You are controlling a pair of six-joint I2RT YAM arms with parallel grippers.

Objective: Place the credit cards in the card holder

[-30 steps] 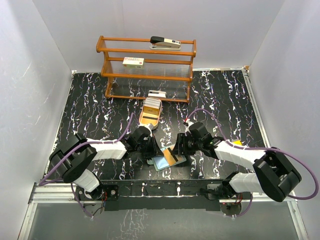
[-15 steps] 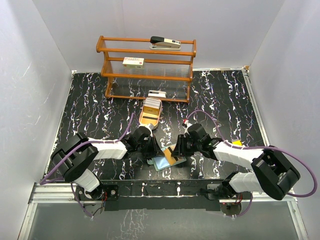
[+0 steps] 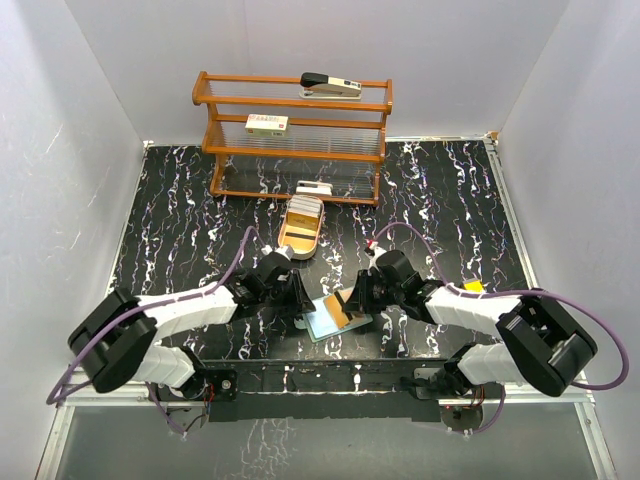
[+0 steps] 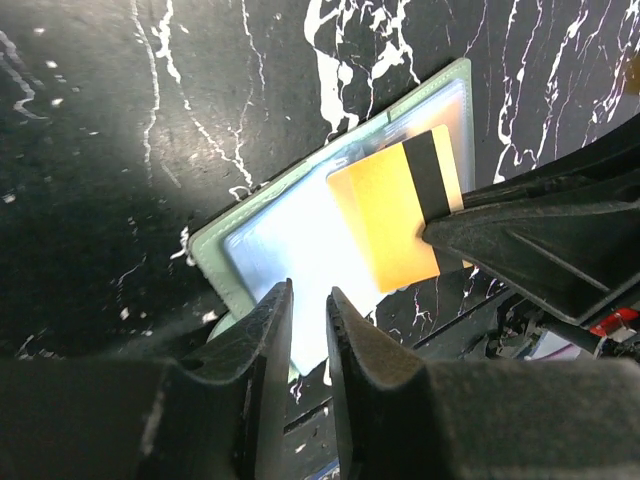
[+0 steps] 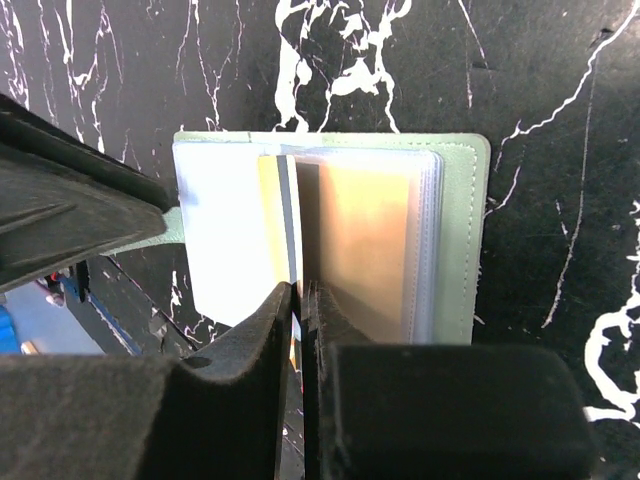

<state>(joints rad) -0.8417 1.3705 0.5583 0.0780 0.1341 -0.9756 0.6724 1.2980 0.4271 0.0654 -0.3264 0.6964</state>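
The sage-green card holder point(image 3: 320, 326) lies open near the table's front edge, its clear pockets point(image 4: 290, 250) facing up. A gold-orange credit card point(image 4: 395, 220) with a black stripe rests over the pockets. My right gripper point(image 5: 300, 290) is shut on that card, which shows edge-on point(image 5: 288, 210) in the right wrist view; in the top view this gripper point(image 3: 350, 302) is at the holder's right side. My left gripper point(image 4: 310, 300) hovers over the holder's near-left edge with a narrow gap between its jaws and nothing in it; the top view shows it point(image 3: 300, 305) left of the holder.
A tan oval tray point(image 3: 300, 228) sits behind the holder. Behind it stands a wooden rack point(image 3: 295, 150) carrying a stapler point(image 3: 330, 84) and white boxes point(image 3: 266, 123). A small yellow item point(image 3: 473, 286) lies beside the right arm. White walls enclose the table.
My right gripper has closed on the gold card and laid it lower over the pockets. My left gripper's jaws have parted slightly, and the left arm has risen a little.
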